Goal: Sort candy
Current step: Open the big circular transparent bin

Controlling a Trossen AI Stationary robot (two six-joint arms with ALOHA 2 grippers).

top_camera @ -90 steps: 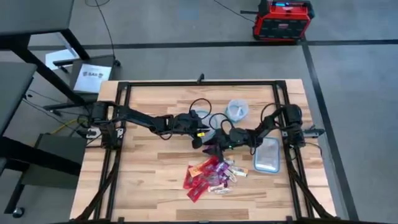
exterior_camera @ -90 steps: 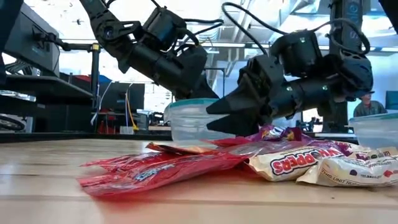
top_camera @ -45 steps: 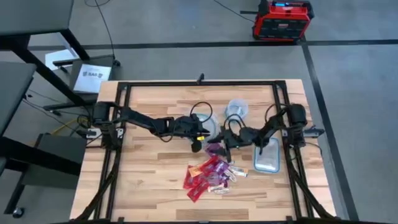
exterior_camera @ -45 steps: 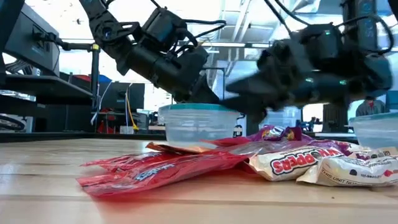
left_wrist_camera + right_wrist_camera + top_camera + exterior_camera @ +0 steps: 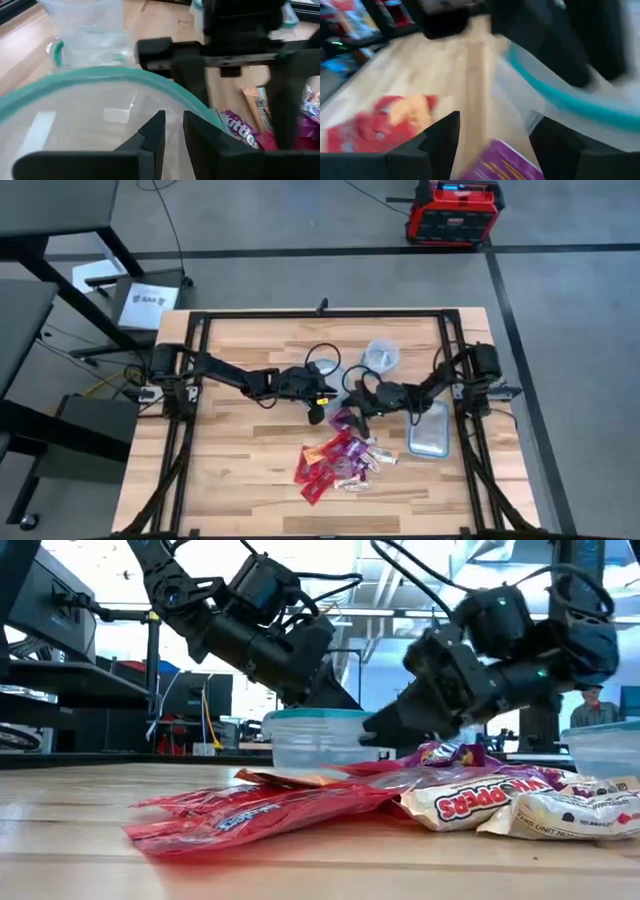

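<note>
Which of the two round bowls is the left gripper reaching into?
The nearer round bowl, beside the candy pile: the left gripper sits over its rim, nearly shut. The other bowl stands apart, farther back.

Bright wrappers on pale wood, under black arms.

The candy heap is mostly red, mixed with purple, orange and whitish-silver; in the low view one whitish wrapper carries red lettering, and a purple wrapper shows white lettering. The surface is light, striped wood grain inside a black frame. The nearest bowl is clear with a teal-blue rim. The tub is clear with a grey-blue tint. Beyond, a red-and-black box stands on the grey floor.
</note>
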